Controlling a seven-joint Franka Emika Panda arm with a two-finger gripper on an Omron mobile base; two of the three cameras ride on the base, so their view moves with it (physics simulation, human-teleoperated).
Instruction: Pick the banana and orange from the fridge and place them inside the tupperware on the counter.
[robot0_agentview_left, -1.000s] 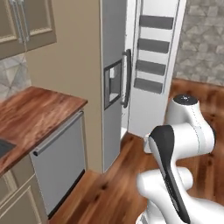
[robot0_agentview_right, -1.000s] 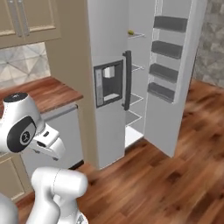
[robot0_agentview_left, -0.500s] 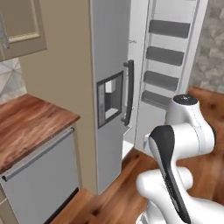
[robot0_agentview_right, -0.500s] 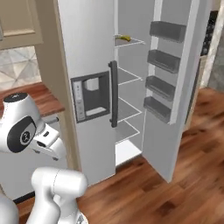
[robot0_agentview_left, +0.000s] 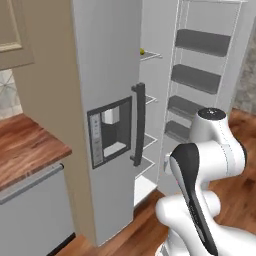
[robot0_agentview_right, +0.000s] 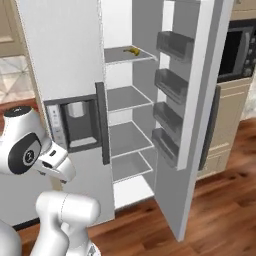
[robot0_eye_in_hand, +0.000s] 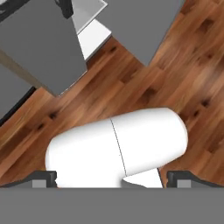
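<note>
The fridge (robot0_agentview_right: 70, 70) stands with its right-hand door (robot0_agentview_right: 192, 125) swung wide, baring white-grey shelves inside and dark bins on the door's inner face. On the top shelf (robot0_agentview_right: 125, 54) lies the banana (robot0_agentview_right: 133, 50), small and yellow, near the shelf's right side; from the left base view only a yellow bit of it (robot0_agentview_left: 142, 51) peeks out past the closed door. The closed left door carries the dispenser recess (robot0_agentview_left: 111, 131) and a dark vertical handle (robot0_agentview_left: 138, 124) along its edge. To the left of the fridge, the reddish-brown tabletop (robot0_agentview_left: 25, 152) runs over a grey appliance front. The arm is folded up close to its base, in front of the fridge and well apart from the shelves. In the hand view the pincer (robot0_eye_in_hand: 112, 178) points down at the wood plank floor (robot0_eye_in_hand: 175, 74), its two dark fingertips (robot0_eye_in_hand: 43, 177) set far apart at the bottom corners, released and holding nothing.
</note>
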